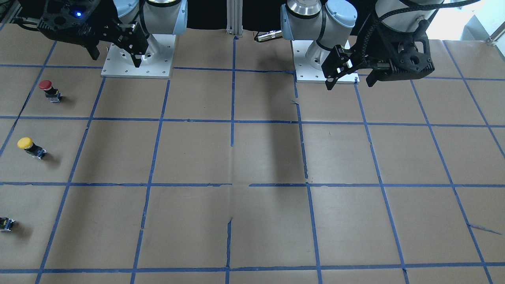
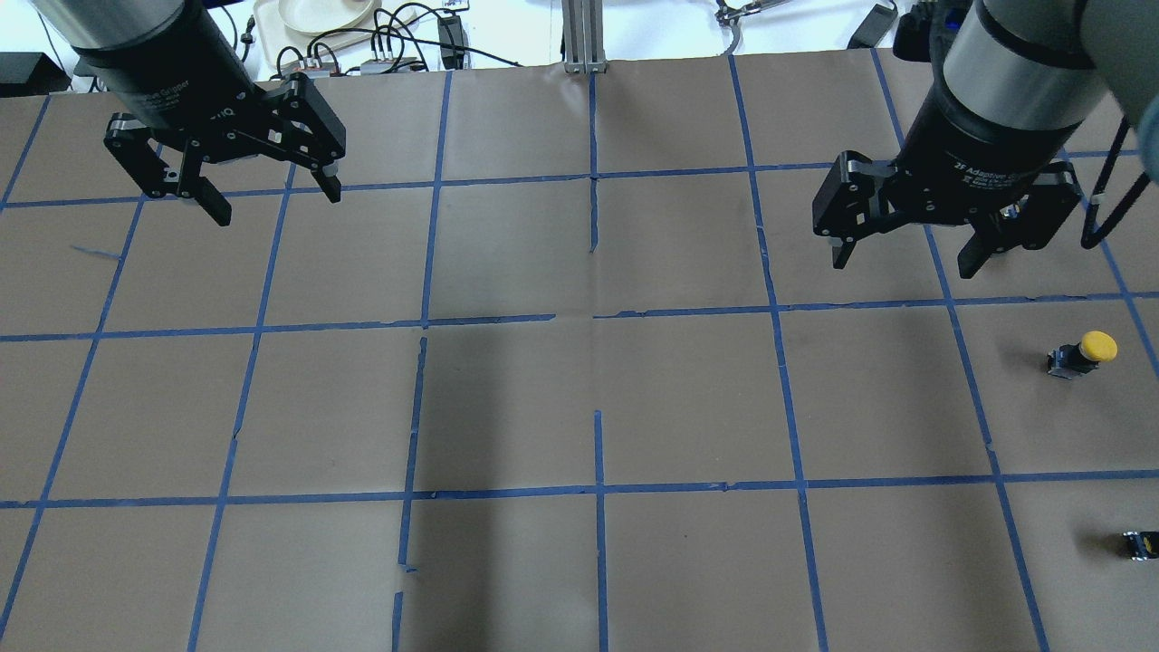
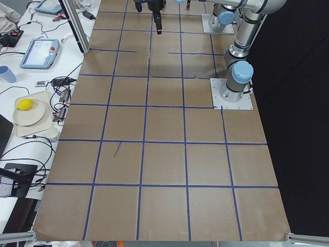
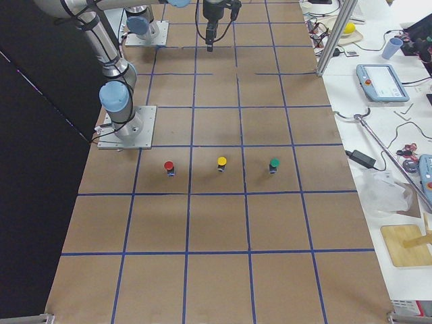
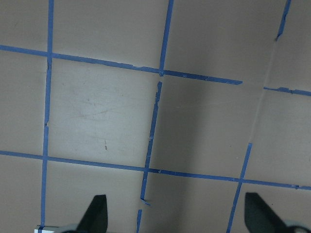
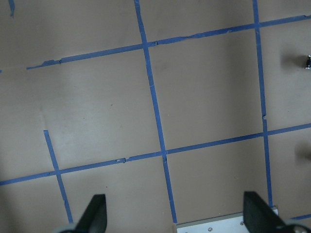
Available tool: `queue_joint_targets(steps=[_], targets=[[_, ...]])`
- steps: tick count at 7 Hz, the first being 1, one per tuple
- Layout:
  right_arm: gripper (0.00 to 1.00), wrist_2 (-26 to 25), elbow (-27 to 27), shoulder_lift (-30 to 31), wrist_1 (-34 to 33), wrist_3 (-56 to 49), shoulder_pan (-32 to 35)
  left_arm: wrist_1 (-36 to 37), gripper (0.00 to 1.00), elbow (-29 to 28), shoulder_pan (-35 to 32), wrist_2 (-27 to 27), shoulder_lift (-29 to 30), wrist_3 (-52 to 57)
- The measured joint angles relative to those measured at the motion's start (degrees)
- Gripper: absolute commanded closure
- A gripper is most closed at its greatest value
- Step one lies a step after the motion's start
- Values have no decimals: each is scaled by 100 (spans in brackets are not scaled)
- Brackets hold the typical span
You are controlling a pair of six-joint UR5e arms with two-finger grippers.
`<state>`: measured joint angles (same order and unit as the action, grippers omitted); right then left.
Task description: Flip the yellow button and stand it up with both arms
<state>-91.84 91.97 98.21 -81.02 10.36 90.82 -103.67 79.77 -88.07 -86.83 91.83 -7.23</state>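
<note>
Facing the robot, the right gripper [image 1: 116,55] is hanging above the worktop [image 1: 252,157] beside its own base plate, its fingers spread wide around nothing, and the left gripper [image 1: 349,81] is hanging likewise by the other base, also wide and empty. The yellow button [image 1: 30,147] is sitting far out on the robot's right side, well apart from both grippers, with the red button [image 1: 49,90] in the square nearer the robot and a small dark third piece [image 1: 6,224] lying farther out, at the view's edge. From overhead, the left gripper [image 2: 273,199] and the right gripper [image 2: 905,261] are both hovering with fingers wide. The yellow button [image 2: 1083,352] is resting in the square just in front of the right gripper, and the red button's dark body is showing one square further on. From the left end, the left arm [image 3: 239,62] is rising from its bolted plate. From the right end, the right arm [image 4: 111,61] is standing near, and the yellow button [image 4: 221,163] is standing cap uppermost between the red button [image 4: 169,167] and the third piece [image 4: 274,164], whose top is looking green here. The left wrist camera is showing its fingers [image 5: 97,213] far apart over bare taped paper. The right wrist camera is showing its fingers [image 6: 95,213] equally wide.
</note>
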Motion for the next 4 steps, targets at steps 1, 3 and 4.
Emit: queue_joint_targets(steps=[1,3,4], targets=[[0,13,-16,-67,-4,8,-13,-1,0,-6,0,2,2,0],[0,36,-50,-163,0,17,-114,-2,0,14,-18,-5,-13,-5],[0,36,-51,-174,4,18,-158,-8,0,45,-37,-20,-41,-6]])
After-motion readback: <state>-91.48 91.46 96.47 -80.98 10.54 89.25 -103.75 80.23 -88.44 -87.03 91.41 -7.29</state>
